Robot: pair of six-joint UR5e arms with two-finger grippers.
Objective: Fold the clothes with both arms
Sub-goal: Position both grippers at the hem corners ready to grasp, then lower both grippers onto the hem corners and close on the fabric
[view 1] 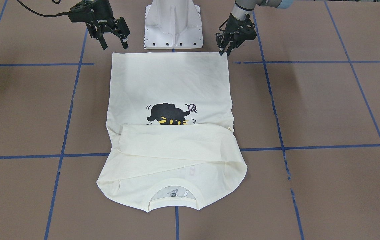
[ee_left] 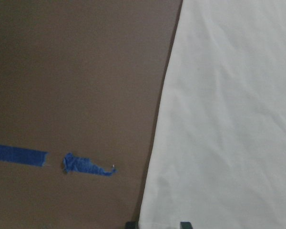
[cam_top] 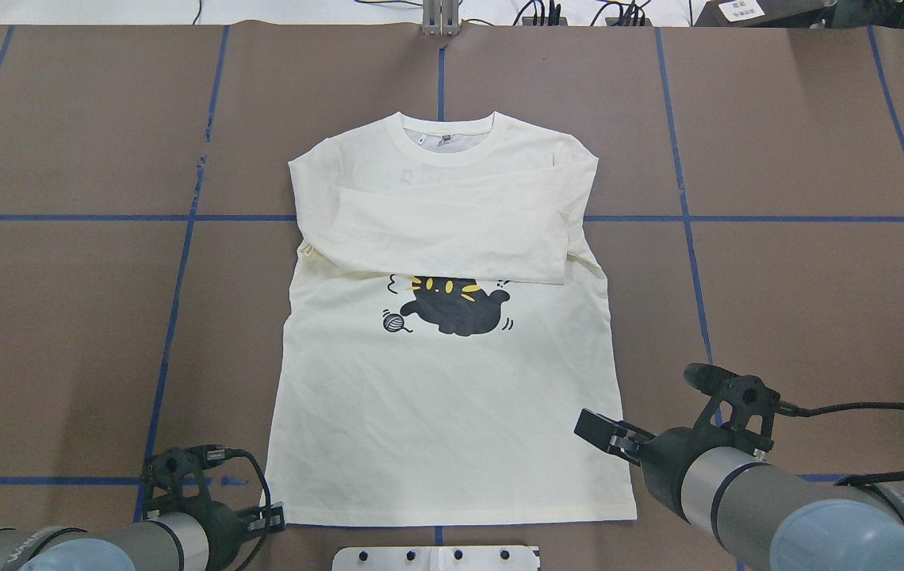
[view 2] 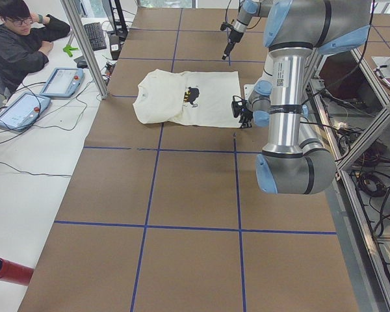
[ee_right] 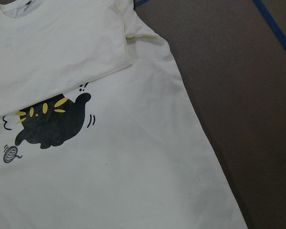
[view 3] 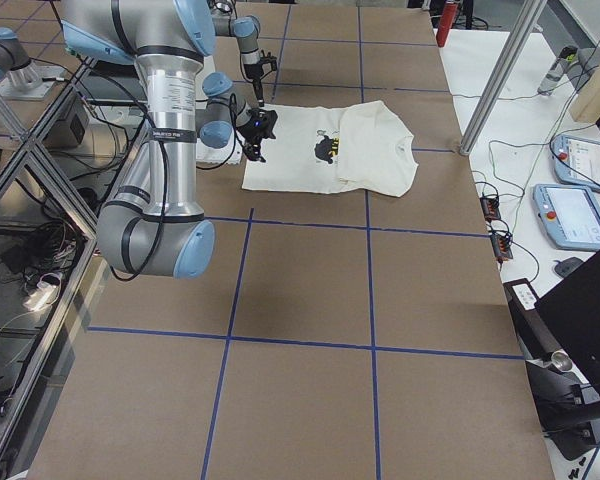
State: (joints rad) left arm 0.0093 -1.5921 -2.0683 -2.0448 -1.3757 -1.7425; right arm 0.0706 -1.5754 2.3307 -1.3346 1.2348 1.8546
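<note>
The cream shirt (cam_top: 452,396) lies flat, print side up, collar away from the robot and hem toward the base. Both sleeves are folded across the chest and cover the top of the black cat print (cam_top: 456,305). My left gripper (view 1: 225,51) is low at the hem corner on my left side. In the left wrist view its fingertips (ee_left: 130,223) stand apart on either side of the hem corner of the shirt (ee_left: 229,119). My right gripper (view 1: 113,43) is open and empty, hovering above the other hem corner. The right wrist view shows the shirt (ee_right: 109,181) and the cat print (ee_right: 50,124).
The white pedestal base (view 1: 173,23) stands just behind the hem. Blue tape lines (view 1: 310,146) cross the brown table. In the exterior left view an operator (view 2: 19,39) sits beside tablets (view 2: 62,81), and a metal post (view 2: 84,45) stands there.
</note>
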